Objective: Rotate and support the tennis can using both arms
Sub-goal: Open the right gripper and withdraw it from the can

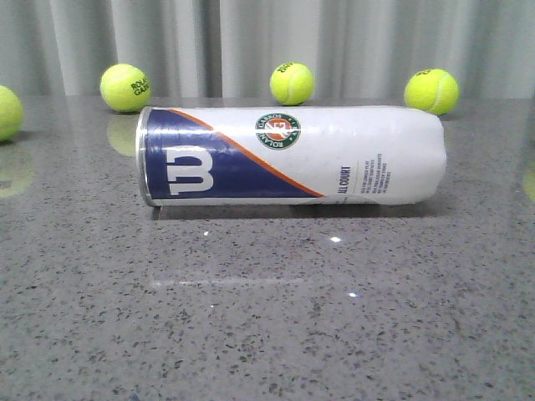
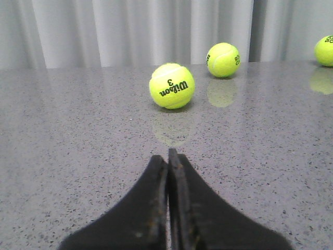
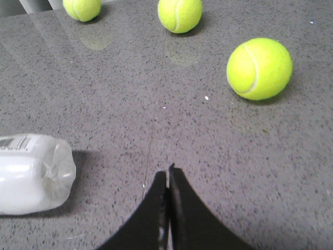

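The tennis can lies on its side in the middle of the grey stone table, metal rim and navy "W" end to the left, white plastic end to the right. Its white end also shows in the right wrist view. My left gripper is shut and empty above bare table, and the can is out of its view. My right gripper is shut and empty, a short way from the can's white end. Neither gripper shows in the front view.
Several yellow tennis balls lie behind the can: one at far left, one at left, one at middle, one at right. A ball lies ahead of the left gripper, another ahead of the right. A pale curtain hangs behind.
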`<control>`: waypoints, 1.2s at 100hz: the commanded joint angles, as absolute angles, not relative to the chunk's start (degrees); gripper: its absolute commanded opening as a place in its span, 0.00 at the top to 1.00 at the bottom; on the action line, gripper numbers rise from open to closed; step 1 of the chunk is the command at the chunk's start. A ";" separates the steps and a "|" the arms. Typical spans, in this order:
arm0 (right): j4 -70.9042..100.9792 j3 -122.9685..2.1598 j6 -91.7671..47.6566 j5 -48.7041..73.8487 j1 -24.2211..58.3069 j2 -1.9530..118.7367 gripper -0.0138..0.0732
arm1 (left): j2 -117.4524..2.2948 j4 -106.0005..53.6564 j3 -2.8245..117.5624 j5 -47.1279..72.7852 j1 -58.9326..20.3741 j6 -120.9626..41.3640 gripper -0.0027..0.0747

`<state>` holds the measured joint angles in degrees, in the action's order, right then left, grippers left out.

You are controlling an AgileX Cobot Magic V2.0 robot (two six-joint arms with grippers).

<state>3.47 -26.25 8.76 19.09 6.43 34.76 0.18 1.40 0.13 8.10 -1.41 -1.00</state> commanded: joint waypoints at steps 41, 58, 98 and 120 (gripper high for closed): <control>3.62 -21.13 8.71 16.31 6.18 12.61 0.92 | 2.50 0.78 -2.50 3.40 -1.71 -0.49 0.99; 3.62 -21.13 8.71 16.98 6.18 11.45 0.92 | 2.50 0.78 -2.50 3.40 -1.71 -0.49 0.99; 3.62 -21.13 8.71 16.98 6.18 11.45 0.92 | 1.81 3.89 0.62 0.00 -1.58 -0.70 0.99; 3.62 -21.13 8.71 16.98 6.18 11.45 0.92 | -5.31 3.76 11.07 6.27 -1.58 -0.70 0.99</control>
<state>3.47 -19.70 8.76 21.12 6.43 11.02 -1.55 3.92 5.37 8.56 -1.41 -1.00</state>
